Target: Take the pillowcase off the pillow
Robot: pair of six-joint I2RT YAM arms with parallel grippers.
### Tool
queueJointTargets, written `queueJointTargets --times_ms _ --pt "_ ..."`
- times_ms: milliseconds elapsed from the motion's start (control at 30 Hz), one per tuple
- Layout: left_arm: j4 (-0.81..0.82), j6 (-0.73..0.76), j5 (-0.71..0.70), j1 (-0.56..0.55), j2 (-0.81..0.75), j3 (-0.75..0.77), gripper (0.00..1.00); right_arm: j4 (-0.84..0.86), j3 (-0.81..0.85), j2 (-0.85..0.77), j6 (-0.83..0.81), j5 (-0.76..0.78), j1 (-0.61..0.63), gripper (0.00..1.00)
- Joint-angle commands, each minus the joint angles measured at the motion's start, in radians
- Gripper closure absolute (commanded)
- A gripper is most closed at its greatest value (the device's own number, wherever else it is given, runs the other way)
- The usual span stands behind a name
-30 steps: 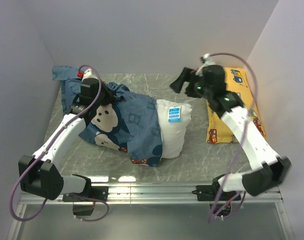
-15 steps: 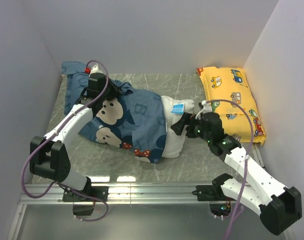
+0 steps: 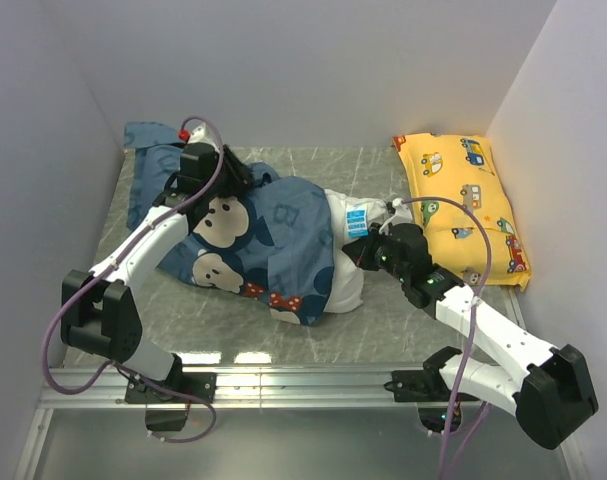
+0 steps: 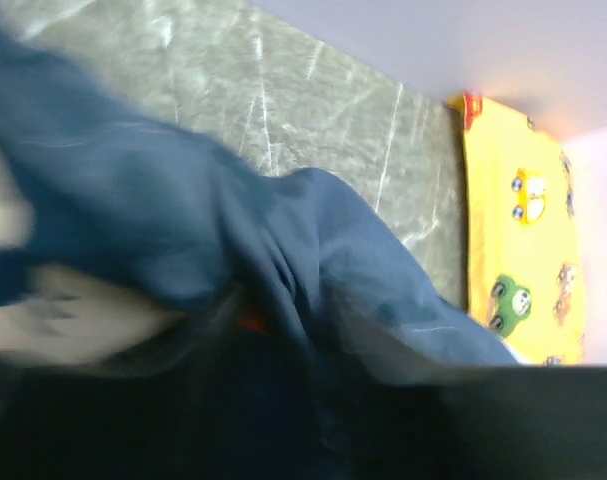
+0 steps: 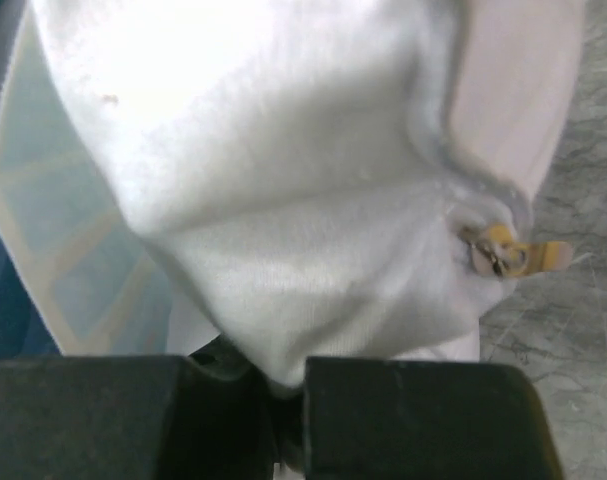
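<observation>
The left gripper (image 3: pixel 238 178) is at the back edge of the pillowcase (image 3: pixel 268 235), partway along it. The closed end is the sensible end to pull from, since the cover can only slide off away from its opening. The left wrist view is blurred and partly filled with dark blue fabric, so I cannot tell whether the jaws are clamped on it or not.

The pillowcase lies across the left and middle of the table. It is draped over most of the pillow (image 3: pixel 348 285), and a loose flap trails toward the back-left corner. Only the pillow's right end pokes out of the opening, white and plump, with its tag (image 3: pixel 358 220) showing on top.

The right gripper (image 3: pixel 355 252) sits at that bare end. Its own camera shows the two dark fingers (image 5: pixel 403 410) close together with a fold of the white pillow pinched between them, just beside a small yellow zip pull (image 5: pixel 505 258). Holding the pillow there looks meant to anchor it while the cover is drawn off leftward. I judge the stripping only begun, as most of the pillow is covered.

At the far right a yellow car-print pillow (image 3: pixel 463 200) lies along the table's right edge, apart from the work
</observation>
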Motion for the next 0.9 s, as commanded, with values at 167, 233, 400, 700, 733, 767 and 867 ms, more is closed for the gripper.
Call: queueJointTargets --times_ms 167,233,400,700,733,767,867 --pt "-0.164 0.106 0.100 -0.034 -0.141 0.112 0.15 -0.114 0.059 -0.047 -0.029 0.110 0.013 1.00" --pt "-0.206 0.120 0.086 -0.064 -0.193 0.103 0.14 -0.130 0.080 -0.050 -0.040 0.117 0.015 1.00" --pt "-0.220 0.121 0.058 -0.164 -0.311 -0.048 0.11 -0.167 0.108 -0.063 -0.057 0.119 0.015 1.00" --pt "-0.021 0.046 0.132 -0.365 -0.421 -0.338 0.05 -0.210 0.165 -0.063 -0.079 0.116 0.016 1.00" --pt "0.007 0.039 0.153 -0.371 -0.428 -0.364 0.05 -0.211 0.172 -0.066 -0.077 0.116 0.018 1.00" --pt "0.039 0.028 0.172 -0.374 -0.434 -0.380 0.05 -0.213 0.175 -0.066 -0.077 0.113 0.016 1.00" --pt "0.115 -0.004 0.207 -0.377 -0.436 -0.398 0.05 -0.231 0.194 -0.063 -0.082 0.113 0.016 1.00"
